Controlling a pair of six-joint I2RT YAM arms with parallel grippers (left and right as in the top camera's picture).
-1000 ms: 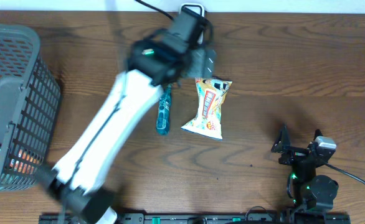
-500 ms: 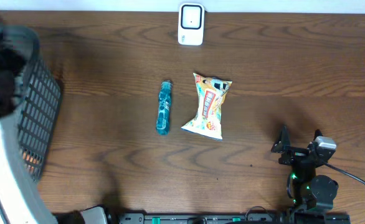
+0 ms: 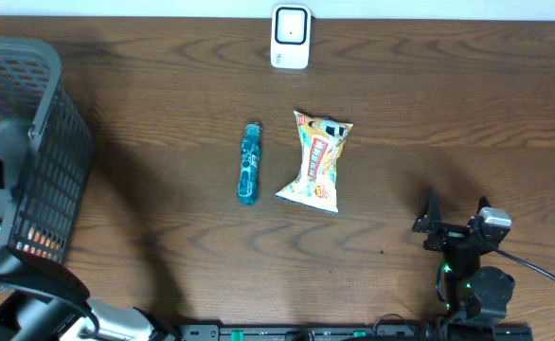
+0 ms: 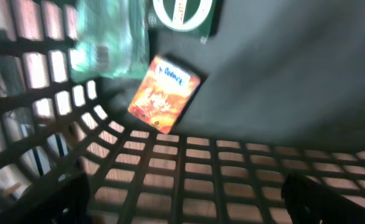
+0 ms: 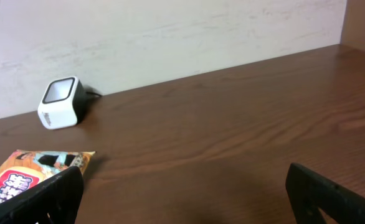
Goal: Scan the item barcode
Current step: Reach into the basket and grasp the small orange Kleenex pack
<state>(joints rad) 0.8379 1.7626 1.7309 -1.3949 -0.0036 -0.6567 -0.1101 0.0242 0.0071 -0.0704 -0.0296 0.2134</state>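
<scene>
Over the grey basket (image 3: pixel 64 161) at the table's (image 3: pixel 448 95) left edge, your left gripper (image 4: pixel 182 202) hangs with its jaws spread wide and nothing between them. It looks down on an orange packet (image 4: pixel 164 94), a pale green bag (image 4: pixel 108 43) and a green-labelled box (image 4: pixel 184 12) on the basket floor. Mid-table, a snack bag (image 3: pixel 317 161) lies just beside a teal bottle (image 3: pixel 249 176), both short of the white scanner (image 3: pixel 290 36) at the far edge. Your right gripper (image 5: pixel 185 199) sits at the near right, jaws likewise apart and empty.
</scene>
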